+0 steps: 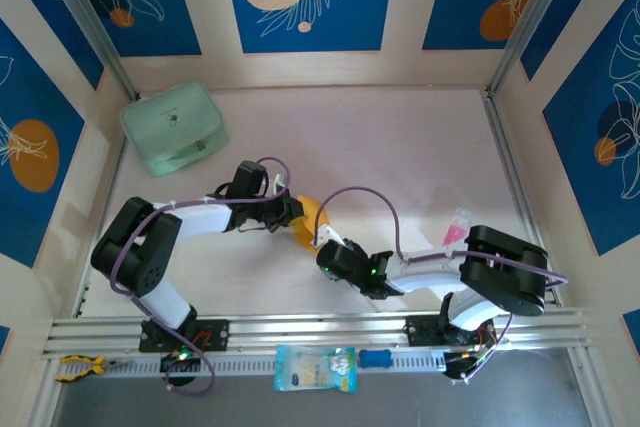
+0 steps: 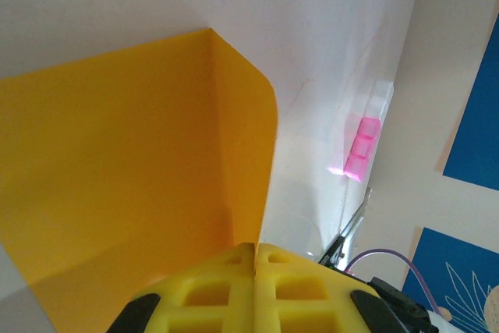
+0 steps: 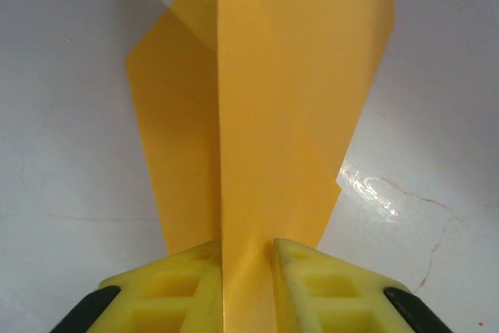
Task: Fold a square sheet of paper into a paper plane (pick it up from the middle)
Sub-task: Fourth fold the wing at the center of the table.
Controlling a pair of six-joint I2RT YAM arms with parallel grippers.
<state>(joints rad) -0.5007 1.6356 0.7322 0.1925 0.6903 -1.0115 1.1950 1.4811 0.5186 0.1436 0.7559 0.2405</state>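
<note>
**Left claw.** We find the left gripper (image 2: 256, 251) with its yellow pads pressed together. The fold line of the square sheet of paper (image 2: 132, 177) runs down into their seam, so we judge it clamped on the sheet.

**Right claw.** The right gripper (image 3: 248, 259) shows a narrow gap between its pads, and a creased strip of the sheet fills that gap. We cannot tell whether the pads bear on it.

**Sheet.** It is held between the two claws near the middle of the table (image 3: 70, 115). One side curls upward, and a slanted flap overlaps a long centre fold.

**Step.** We judge the folding to be partway through, with a crease being set and no finished dart.

**Next move.** It calls for the right pads to meet firmly on the fold while the left claw anchors the sheet, without dragging the layers out of line.
</note>
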